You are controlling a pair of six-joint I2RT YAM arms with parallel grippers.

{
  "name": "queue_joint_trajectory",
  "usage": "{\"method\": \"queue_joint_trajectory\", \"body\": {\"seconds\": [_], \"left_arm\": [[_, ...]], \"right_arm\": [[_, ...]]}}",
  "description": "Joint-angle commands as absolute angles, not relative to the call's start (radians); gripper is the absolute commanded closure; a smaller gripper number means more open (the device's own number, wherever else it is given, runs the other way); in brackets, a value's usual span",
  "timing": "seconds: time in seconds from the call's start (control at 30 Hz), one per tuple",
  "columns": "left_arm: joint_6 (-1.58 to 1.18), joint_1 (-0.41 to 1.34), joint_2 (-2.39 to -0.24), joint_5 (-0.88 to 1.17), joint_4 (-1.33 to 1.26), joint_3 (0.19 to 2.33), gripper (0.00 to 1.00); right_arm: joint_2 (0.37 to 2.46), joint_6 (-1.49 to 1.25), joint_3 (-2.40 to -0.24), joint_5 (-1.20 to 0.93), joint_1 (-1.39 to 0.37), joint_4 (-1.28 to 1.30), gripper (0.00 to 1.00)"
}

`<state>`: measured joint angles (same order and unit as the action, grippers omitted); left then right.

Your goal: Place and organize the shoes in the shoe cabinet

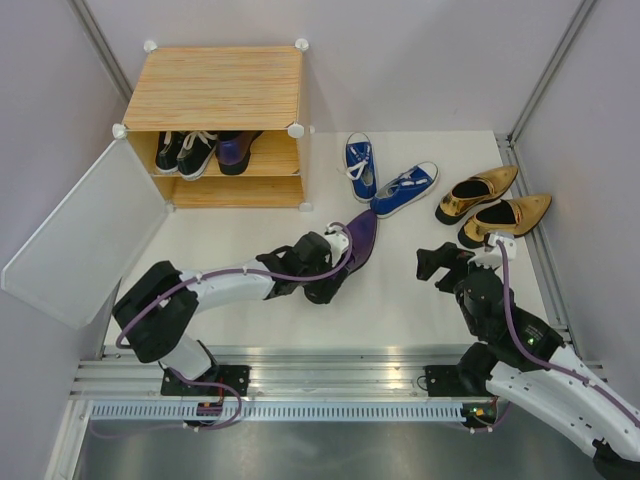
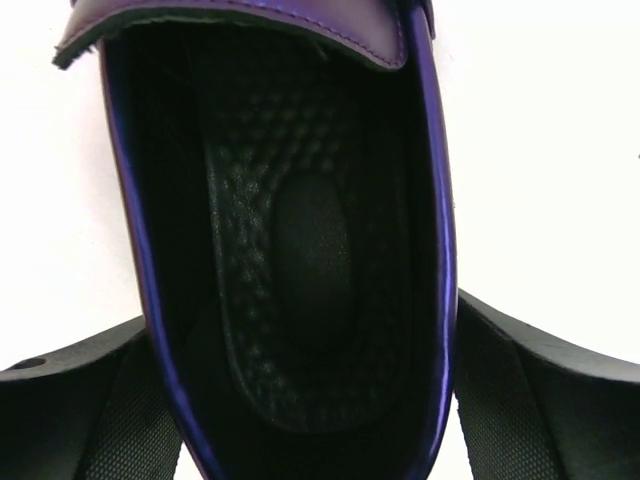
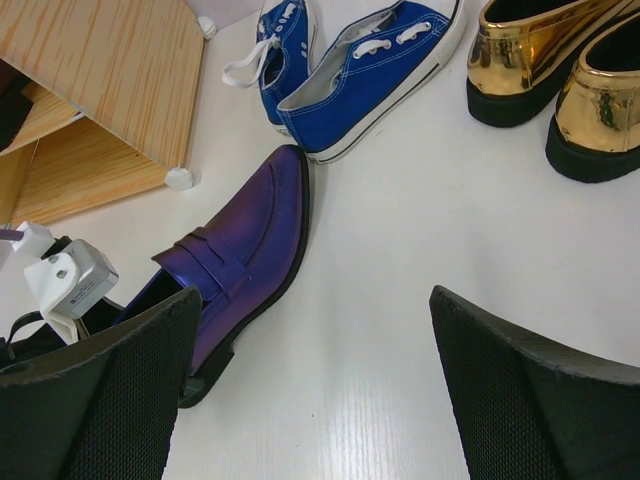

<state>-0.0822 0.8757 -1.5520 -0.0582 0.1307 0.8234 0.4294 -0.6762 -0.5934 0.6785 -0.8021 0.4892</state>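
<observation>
The glossy purple loafer [image 1: 360,238] lies on the white table [image 1: 400,305], near the wood-grain cabinet [image 1: 215,90]. Only the left wrist view shows its dimpled black insole [image 2: 300,250]. The left gripper [image 1: 338,266] straddles it with fingers [image 2: 545,400] spread wide, and I cannot tell if they grip. The right gripper [image 3: 315,385] gapes empty near the mirror-gold shoes [image 1: 490,205].

Top external: high at the near edge, looking down across the whole table [image 1: 400,300] toward the shoe cabinet [image 1: 215,90].
Left wrist: very close, straight into the purple loafer [image 2: 300,250].
Right wrist: low, facing far-left.
Shared: the loafer, all three views.
</observation>
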Motion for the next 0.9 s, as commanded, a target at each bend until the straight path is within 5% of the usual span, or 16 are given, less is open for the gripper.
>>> {"method": "queue_joint_trajectory", "body": {"seconds": [0.0, 0.27, 0.43, 0.57, 0.67, 0.87], "left_arm": [[-0.132, 0.884, -1.578, -0.077, 0.031, 0.819, 0.1], [-0.143, 0.887, -1.663, -0.084, 0.04, 0.836, 0.22], [-0.176, 0.888, -1.7, -0.083, 0.063, 0.833, 0.41], [-0.202, 0.891, -1.695, -0.089, 0.087, 0.812, 0.79], [-0.262, 0.89, -1.639, -0.091, 0.13, 0.804, 0.98], [-0.4, 0.891, -1.378, -0.112, 0.113, 0.701, 0.98]], "right_arm": [[0.437, -0.66, -0.589, 0.678, -0.802, 0.46, 0.02], [0.442, -0.66, -0.586, 0.678, -0.802, 0.46, 0.02], [0.449, -0.66, -0.589, 0.676, -0.802, 0.46, 0.02], [0.451, -0.66, -0.588, 0.68, -0.802, 0.46, 0.02], [0.449, -0.66, -0.588, 0.681, -0.802, 0.46, 0.02], [0.462, -0.658, -0.595, 0.675, -0.802, 0.46, 0.02]]}}
